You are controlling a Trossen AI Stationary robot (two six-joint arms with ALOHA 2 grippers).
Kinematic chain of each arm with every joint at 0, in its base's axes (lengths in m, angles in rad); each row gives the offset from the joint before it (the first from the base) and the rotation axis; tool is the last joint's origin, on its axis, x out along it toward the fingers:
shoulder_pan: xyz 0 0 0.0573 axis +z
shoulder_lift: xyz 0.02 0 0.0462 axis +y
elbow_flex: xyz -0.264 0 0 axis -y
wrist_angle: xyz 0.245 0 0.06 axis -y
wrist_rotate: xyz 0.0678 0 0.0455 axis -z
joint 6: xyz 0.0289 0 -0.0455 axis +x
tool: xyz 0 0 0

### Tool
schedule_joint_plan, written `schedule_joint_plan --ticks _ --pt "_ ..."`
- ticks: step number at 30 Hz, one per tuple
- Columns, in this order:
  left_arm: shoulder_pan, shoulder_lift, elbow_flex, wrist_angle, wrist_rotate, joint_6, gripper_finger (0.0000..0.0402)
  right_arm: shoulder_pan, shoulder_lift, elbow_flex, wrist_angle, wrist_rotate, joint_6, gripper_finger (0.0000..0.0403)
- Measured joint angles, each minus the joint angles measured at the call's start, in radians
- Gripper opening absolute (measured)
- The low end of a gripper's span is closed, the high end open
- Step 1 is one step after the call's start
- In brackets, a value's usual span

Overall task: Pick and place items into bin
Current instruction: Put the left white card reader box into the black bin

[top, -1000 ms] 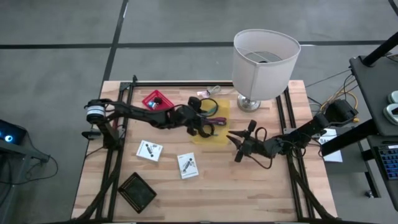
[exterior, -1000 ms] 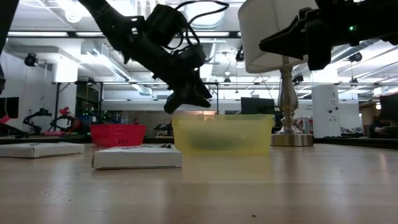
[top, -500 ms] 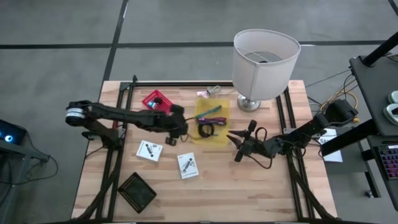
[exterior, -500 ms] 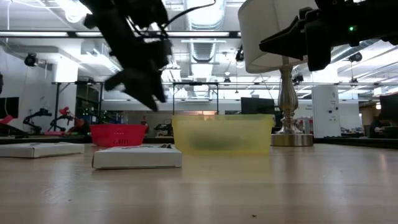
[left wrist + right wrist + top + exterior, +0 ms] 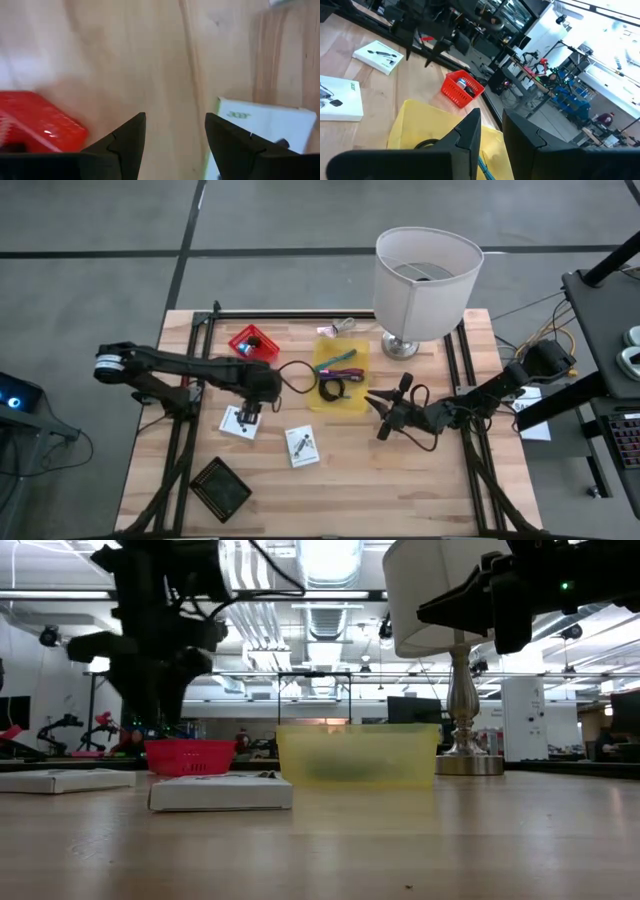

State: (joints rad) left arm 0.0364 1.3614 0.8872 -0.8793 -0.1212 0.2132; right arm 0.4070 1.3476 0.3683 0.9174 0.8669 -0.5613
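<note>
On the wooden table, the left gripper hangs with its fingers spread and empty over the far right corner of 1 white card, a second white card lying close by toward the table's middle. Its wrist view shows the 2 dark fingers apart above bare wood, with the card on one side and the red basket on the other. Farther back from that card, the red basket sits with a small dark item inside. Beside it, the yellow bin holds a teal slim tool, a purple slim tool and a coiled black cable. At the bin's right side the right gripper waits above the table, its fingers parted and holding nothing. Behind the bin stands the white lamp. Near the front left corner lies a black square tray. From table height, the yellow bin is seen between the red basket and the lamp's metal base.
</note>
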Motion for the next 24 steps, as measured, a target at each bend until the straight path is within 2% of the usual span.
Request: schedule_joint_plan --ticks 6,17,24 --pt "-0.001 0.018 -0.035 -0.005 0.010 -0.073 0.0189 0.000 0.000 0.000 -0.001 0.000 0.000 0.0068" --pt "-0.026 0.039 -0.106 -0.022 0.038 -0.083 0.0189 0.000 0.000 -0.001 -0.001 0.000 0.000 0.0068" --pt "-0.026 0.039 -0.109 -0.014 0.067 -0.105 0.0189 0.000 0.000 -0.002 -0.001 -0.001 0.000 0.0068"
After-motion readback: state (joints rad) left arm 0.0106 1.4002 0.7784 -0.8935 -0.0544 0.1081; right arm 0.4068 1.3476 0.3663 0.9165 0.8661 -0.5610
